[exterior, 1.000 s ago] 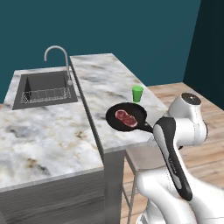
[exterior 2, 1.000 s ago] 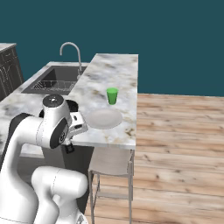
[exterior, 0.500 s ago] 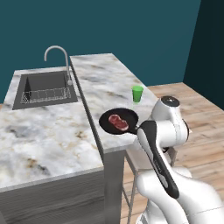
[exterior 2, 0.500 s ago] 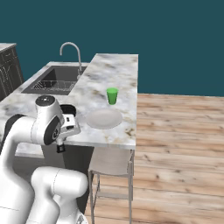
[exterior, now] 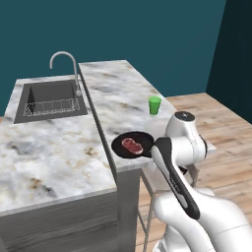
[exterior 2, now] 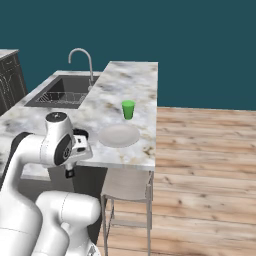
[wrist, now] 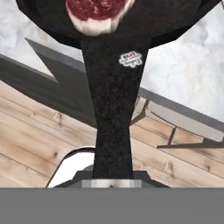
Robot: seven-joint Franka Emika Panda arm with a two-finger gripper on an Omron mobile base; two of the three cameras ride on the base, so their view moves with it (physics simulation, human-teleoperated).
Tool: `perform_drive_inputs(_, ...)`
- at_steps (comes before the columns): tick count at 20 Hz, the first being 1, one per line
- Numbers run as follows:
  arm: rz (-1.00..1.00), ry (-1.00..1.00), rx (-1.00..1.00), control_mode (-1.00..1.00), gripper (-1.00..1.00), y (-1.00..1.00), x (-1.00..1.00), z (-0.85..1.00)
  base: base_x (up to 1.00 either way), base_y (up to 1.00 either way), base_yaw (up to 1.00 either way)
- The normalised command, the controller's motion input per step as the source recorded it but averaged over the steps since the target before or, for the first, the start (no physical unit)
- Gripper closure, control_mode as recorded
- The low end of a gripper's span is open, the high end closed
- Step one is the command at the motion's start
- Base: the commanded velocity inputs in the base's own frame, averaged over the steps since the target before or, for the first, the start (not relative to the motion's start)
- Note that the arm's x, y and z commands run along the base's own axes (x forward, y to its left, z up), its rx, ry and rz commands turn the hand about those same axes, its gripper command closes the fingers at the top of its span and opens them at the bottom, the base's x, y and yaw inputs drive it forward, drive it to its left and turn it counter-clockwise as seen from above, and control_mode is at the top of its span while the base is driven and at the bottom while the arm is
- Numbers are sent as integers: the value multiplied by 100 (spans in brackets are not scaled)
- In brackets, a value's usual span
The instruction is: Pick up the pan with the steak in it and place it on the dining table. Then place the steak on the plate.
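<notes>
The black pan (exterior: 123,147) hangs level at the near left corner of the marble dining table (exterior: 118,91), partly past the edge; whether it touches the top I cannot tell. The red steak (exterior: 132,144) lies in its middle. In the hand view the steak (wrist: 98,11) sits at the pan's (wrist: 175,17) near rim, and the long handle (wrist: 113,109) runs straight down into my gripper (wrist: 112,175), which is shut on it. The pale plate (exterior 2: 118,135) lies on the dining table (exterior 2: 135,80), to the right of my hand.
A green cup (exterior: 155,105) (exterior 2: 128,109) stands beyond the plate. The sink (exterior: 51,101) with its faucet (exterior: 66,61) is set in the counter to the left. A stool (exterior 2: 127,185) stands under the table edge, over the wooden floor (exterior 2: 210,165).
The arm has swung left and toward the table's near end, carrying the pan with the steak along the table edge. The plate and cup have stayed put.
</notes>
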Motion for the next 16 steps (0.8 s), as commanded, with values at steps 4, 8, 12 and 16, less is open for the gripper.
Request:
perform_drive_inputs(4,-1,10,0,-100,100,10,12,-39,0,0,0)
perform_drive_inputs(8,-3,7,0,-100,100,19,25,-26,0,0,0)
perform_drive_inputs(12,-4,7,0,-100,100,18,30,-13,0,0,0)
perform_drive_inputs(16,-3,9,0,-100,100,9,37,-10,0,0,0)
